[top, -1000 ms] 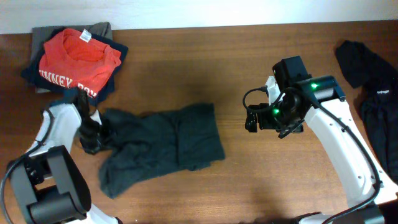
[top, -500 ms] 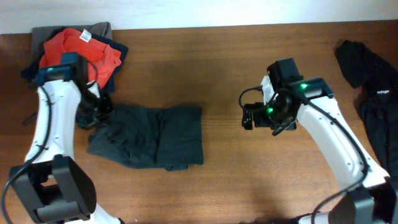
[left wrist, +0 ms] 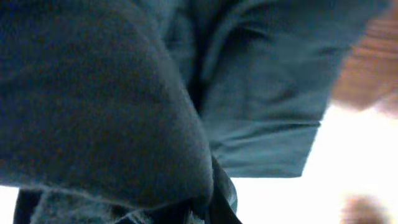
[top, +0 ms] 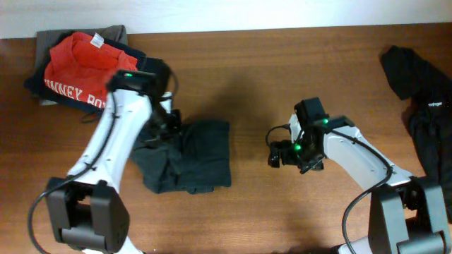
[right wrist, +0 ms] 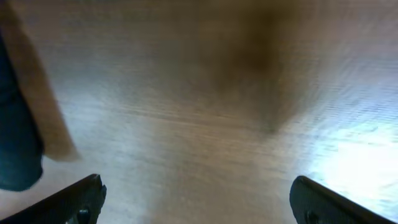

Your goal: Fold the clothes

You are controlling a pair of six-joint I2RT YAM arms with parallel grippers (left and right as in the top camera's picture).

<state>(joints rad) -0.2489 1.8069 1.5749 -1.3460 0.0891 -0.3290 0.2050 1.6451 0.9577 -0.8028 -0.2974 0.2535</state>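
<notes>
Left hand (top: 169,121): closed tight on a bunch of the dark charcoal garment (top: 198,152), pinching it near its upper left part. In the wrist view, cloth fills almost the whole frame.
Dark charcoal garment: crumpled and partly doubled over, lying left of the middle of the bench (top: 282,70), just below and to the right of the folded pile.
Right hand (top: 277,154): jaws spread wide, holding nothing, over bare wood, apart from the garment's right edge.
Folded pile (top: 81,63): a red shirt on top of navy and grey ones, at the far left corner.
Black garments (top: 424,106): a loose heap at the right edge.
</notes>
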